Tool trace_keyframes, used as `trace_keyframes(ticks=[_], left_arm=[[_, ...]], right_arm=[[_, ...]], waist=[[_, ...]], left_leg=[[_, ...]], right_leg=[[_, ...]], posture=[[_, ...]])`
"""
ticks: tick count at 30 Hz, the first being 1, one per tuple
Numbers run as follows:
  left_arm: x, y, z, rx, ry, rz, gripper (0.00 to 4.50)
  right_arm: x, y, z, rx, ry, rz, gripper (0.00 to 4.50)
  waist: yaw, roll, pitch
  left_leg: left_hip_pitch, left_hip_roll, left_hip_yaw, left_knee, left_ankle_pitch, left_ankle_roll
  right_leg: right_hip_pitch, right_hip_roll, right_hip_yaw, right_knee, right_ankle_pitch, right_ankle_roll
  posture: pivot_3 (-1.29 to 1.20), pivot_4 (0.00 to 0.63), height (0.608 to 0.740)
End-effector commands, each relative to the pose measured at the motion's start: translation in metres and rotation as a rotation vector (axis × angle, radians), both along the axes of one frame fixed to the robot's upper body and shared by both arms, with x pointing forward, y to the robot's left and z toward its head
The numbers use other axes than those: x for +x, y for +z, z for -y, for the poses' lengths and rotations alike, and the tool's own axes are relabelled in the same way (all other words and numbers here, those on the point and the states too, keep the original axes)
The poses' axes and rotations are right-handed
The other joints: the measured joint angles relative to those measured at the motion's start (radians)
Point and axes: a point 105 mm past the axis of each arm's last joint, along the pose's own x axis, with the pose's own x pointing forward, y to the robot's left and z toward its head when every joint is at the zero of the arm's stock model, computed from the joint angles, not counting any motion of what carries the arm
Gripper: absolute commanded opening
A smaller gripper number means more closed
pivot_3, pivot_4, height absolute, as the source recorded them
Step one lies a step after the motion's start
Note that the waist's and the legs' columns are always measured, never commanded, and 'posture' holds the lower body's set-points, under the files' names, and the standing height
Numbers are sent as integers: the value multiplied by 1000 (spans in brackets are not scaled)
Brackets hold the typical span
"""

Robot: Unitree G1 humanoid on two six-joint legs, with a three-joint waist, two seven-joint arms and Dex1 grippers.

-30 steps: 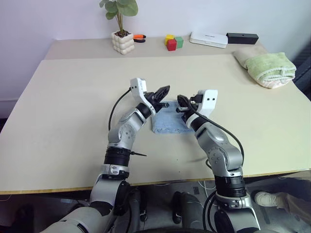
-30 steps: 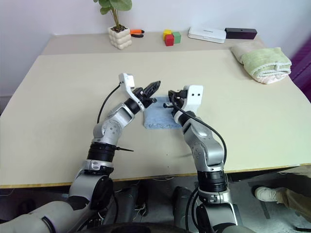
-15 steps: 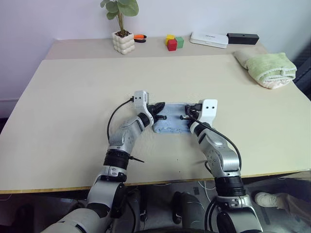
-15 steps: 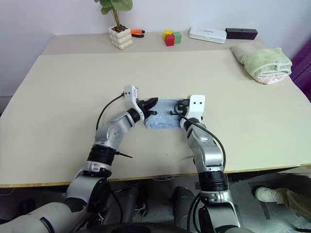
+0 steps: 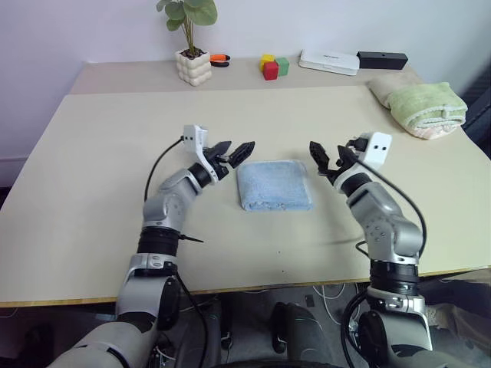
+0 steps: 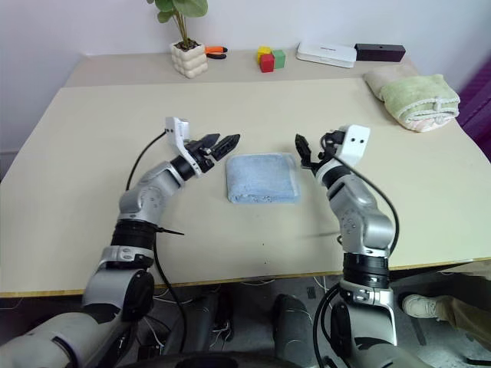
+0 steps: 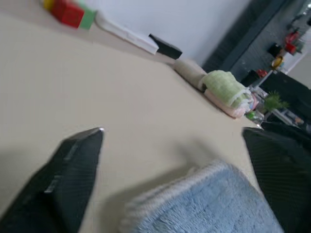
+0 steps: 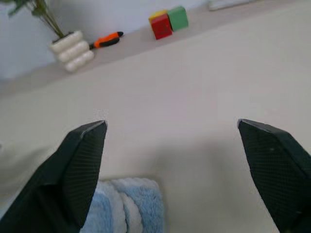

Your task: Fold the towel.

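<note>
While both grippers hang spread wide and empty, the left gripper (image 5: 232, 152) and right gripper (image 5: 328, 158) flank the towel (image 5: 274, 185) without touching it. Well beyond stand a potted plant (image 5: 192, 55), colored blocks (image 5: 273, 67) and a green towel (image 5: 426, 108). Light blue and folded into a thick rectangle, the towel lies mid-table (image 5: 115, 138). Both forearms angle inward.

The beige tabletop (image 5: 115, 153) carries the folded blue towel (image 5: 274, 185), lying flat between the left pincer (image 5: 234, 152) and right pincer (image 5: 328, 159).
</note>
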Motion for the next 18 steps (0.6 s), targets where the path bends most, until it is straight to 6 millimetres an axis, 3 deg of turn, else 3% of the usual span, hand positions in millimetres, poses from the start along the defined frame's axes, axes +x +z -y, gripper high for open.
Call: trace_keyframes(ticks=[1,6,14,18], left_arm=[[-7,29,-11,-2,-91,117,4477],[-11,30,-26,64,-112,159,4477],[-28,30,-30,71,-174,201,4477],[-41,31,-35,105,-231,235,4500]], right_arm=[[-8,12,-12,-34,137,-34,4500],[-10,-13,-19,-146,190,-150,4500],[-25,-37,-46,-123,337,-251,4500],[-27,-48,-42,-108,344,-307,3202]], waist=[[-2,0,0],[-11,0,0],[-12,0,0],[-14,0,0]], left_leg=[[0,0,0,0,0,0],[0,0,0,0,-1,1],[0,0,1,0,1,-2],[0,0,1,0,0,0]], right_leg=[[0,0,0,0,0,0],[0,0,0,0,0,0],[0,0,1,0,0,0],[0,0,1,0,0,0]], posture=[[0,150,740],[0,150,740],[0,150,740],[0,150,740]])
